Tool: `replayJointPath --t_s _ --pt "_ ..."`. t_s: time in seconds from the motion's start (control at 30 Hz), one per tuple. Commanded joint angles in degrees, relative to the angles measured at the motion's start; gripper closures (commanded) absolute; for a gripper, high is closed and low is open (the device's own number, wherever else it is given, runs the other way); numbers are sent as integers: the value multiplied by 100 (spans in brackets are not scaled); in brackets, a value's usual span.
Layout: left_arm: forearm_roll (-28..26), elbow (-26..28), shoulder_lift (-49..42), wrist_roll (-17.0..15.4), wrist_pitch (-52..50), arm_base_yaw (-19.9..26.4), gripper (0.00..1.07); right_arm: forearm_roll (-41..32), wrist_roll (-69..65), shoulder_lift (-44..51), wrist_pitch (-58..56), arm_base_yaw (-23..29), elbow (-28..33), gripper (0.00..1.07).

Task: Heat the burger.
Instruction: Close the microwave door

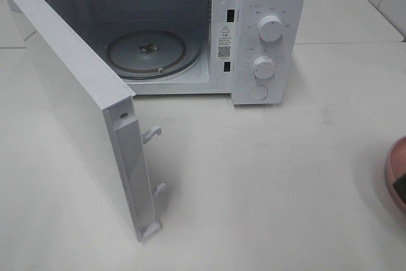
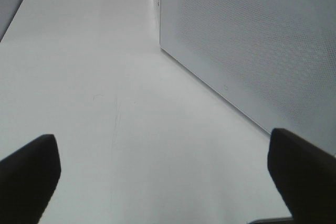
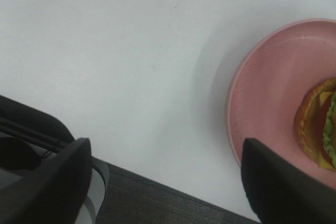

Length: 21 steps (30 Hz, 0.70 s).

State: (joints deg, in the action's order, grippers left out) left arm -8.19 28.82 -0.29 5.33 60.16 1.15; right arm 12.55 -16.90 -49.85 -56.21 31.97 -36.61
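The burger (image 3: 321, 127) lies on a pink plate (image 3: 268, 93) and shows in the right wrist view only in part: a golden-brown bun edge with red, green and yellow layers, cut off by the frame. My right gripper (image 3: 165, 148) is open beside the plate with only bare table between its fingers, and one dark finger (image 3: 283, 182) overlaps the plate's rim. My left gripper (image 2: 163, 140) is wide open over bare table, next to the outer face of the microwave door (image 2: 252, 45). In the high view only a dark finger of my right gripper shows, at the right edge, and the burger is out of frame.
The white microwave (image 1: 266, 4) stands at the back with its door (image 1: 70, 106) swung out to the left and a glass turntable (image 1: 146, 52) inside. The pink plate's rim (image 1: 396, 169) shows at the table's right edge. A dark table edge (image 3: 157, 203) runs under the right gripper.
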Motion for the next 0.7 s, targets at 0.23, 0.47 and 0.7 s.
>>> replayJointPath --t_s 0.23,0.47,0.7 --pt "-46 -23 -109 -34 -74 11 7 -510 544 1335 -710 -29 -6 32" --pt "-46 -23 -109 -34 -74 11 7 -521 607 2126 -722 -46 281 32" --pt "-46 -23 -109 -34 -74 11 7 -619 636 3002 -350 -848 728 32"
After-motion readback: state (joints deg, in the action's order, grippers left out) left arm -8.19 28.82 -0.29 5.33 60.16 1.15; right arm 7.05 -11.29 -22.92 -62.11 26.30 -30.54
